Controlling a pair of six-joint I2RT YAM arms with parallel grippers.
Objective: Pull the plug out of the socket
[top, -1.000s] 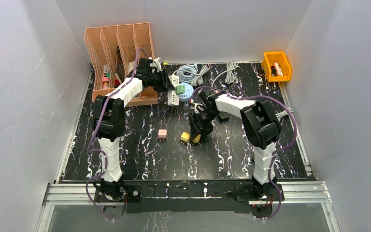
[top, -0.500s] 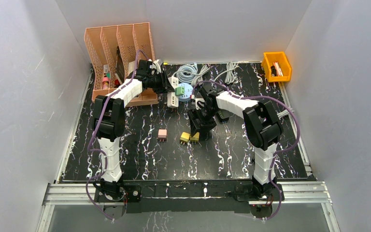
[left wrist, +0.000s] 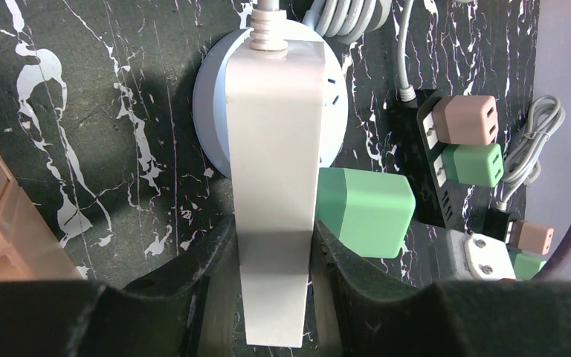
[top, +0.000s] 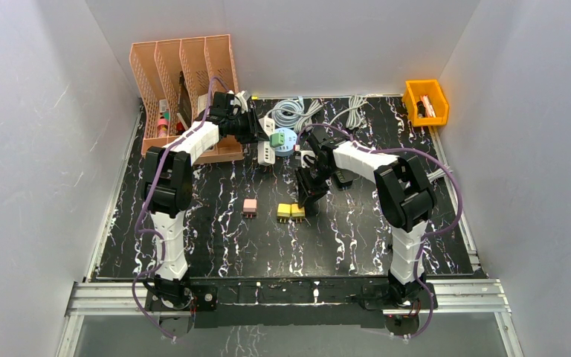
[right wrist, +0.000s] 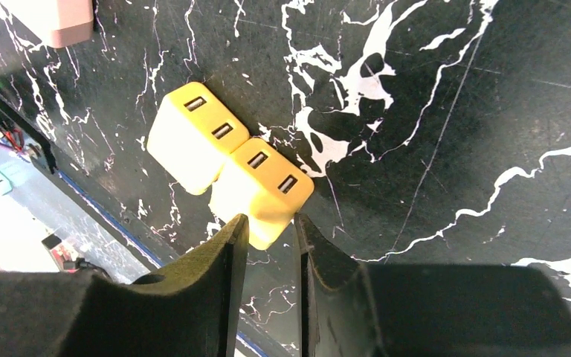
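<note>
My left gripper (left wrist: 273,253) is shut on a white power strip (left wrist: 273,149), gripping its near end from both sides. A green plug (left wrist: 364,210) sits against the strip's right side, just past my right finger. A round light-blue socket (left wrist: 212,111) lies under the strip's far end. From above, the left gripper (top: 262,137) is beside the organizer with the strip (top: 266,152). My right gripper (right wrist: 268,223) is narrowly open and empty, just above two yellow plugs (right wrist: 264,186) lying side by side on the table (top: 291,211).
A pink plug (top: 250,206) lies left of the yellow ones. A black strip (left wrist: 424,149) holds a pink plug (left wrist: 465,119) and a green plug (left wrist: 473,164). Coiled grey cables (top: 290,111), a peach organizer (top: 182,71) and an orange bin (top: 425,100) stand at the back.
The right gripper has drawn back from the yellow plugs, which now lie side by side. The left gripper stayed in place with the white strip.
</note>
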